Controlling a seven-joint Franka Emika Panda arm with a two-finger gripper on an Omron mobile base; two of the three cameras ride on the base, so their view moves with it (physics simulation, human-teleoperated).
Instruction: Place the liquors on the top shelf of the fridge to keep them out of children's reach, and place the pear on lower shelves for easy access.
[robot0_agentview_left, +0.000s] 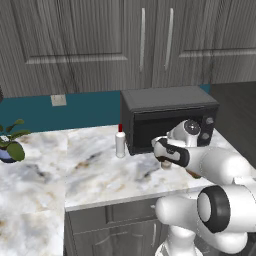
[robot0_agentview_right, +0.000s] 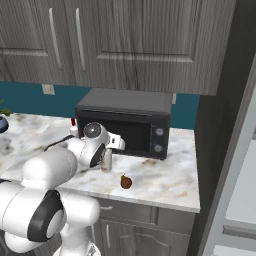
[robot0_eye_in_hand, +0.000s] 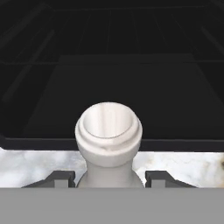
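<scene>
Black microwave (robot0_agentview_left: 167, 117) on marble counter (robot0_agentview_left: 60, 170), potted plant (robot0_agentview_left: 11, 142) at left.

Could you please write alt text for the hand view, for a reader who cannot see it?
A pale bottle with a slim neck and open mouth stands close up between the gripper fingertips. It rests on a marbled counter in front of the dark glass door of a black microwave.
</scene>
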